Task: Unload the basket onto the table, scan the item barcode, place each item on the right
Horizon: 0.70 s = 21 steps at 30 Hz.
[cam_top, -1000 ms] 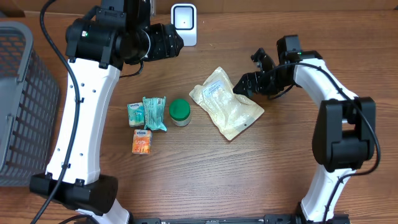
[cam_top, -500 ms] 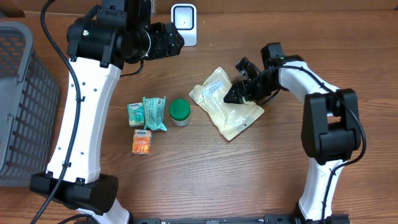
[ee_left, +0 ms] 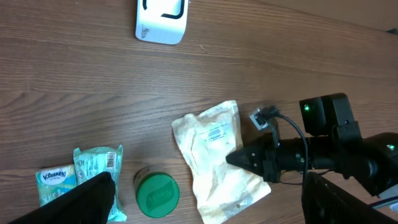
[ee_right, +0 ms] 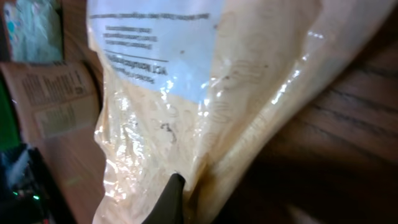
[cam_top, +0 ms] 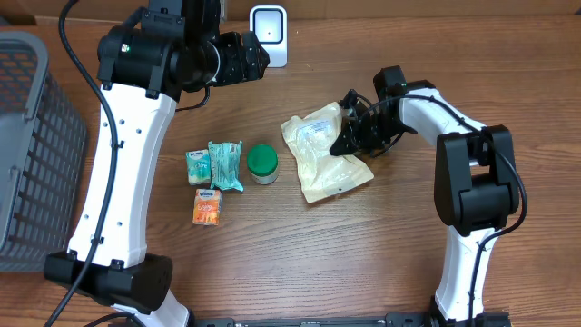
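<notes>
Overhead: right gripper (cam_top: 346, 143) pinched on the flat pale pouch (cam_top: 320, 159); left gripper (cam_top: 259, 56) spread wide, grey basket (cam_top: 27, 154) far left.

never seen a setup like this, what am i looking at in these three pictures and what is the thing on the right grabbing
These are two white robot arms at a wooden table, each ending in a two-finger end effector. One picture looks down from above the table; the other two come from small cameras on each wrist.

On the table lie a pale plastic pouch with a white label, a green-lidded jar, two teal packets and a small orange packet. A white scanner stands at the far edge, and a grey basket sits at the left.

The right end effector has shut on the pouch's edge; its wrist camera shows the pouch up close. The left end effector is open and holds nothing, hanging above the table near the scanner.
</notes>
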Each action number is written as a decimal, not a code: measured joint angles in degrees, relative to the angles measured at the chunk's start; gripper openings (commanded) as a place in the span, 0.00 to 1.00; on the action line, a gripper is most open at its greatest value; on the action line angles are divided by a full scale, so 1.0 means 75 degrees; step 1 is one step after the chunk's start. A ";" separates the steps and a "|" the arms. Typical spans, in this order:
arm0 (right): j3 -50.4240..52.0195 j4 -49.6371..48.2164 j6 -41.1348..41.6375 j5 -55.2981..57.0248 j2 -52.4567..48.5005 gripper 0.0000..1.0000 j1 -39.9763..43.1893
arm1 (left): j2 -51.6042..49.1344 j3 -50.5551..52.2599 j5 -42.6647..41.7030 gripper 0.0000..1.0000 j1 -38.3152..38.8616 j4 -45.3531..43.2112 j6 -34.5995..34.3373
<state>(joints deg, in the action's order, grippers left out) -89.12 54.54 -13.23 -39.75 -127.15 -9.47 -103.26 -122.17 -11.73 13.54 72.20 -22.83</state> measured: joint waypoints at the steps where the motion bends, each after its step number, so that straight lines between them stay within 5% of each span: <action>1: -0.0216 0.0323 0.0026 0.0017 -0.0003 0.04 0.0020 | 0.0000 0.0000 0.0000 0.86 0.0000 -0.0015 -0.0003; 10: -0.2366 0.2267 0.0513 0.1227 0.0399 0.04 0.0029 | 0.0000 0.0000 0.0003 0.87 0.0000 -0.0035 -0.0003; 21: -0.2532 0.4398 0.3896 0.8667 0.1635 0.04 -0.1909 | 0.0000 0.0000 0.0297 0.88 0.0000 -0.0035 -0.0029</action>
<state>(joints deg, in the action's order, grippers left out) -108.12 87.53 15.99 25.26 -114.89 -23.79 -103.26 -122.17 -9.50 13.54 71.94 -23.05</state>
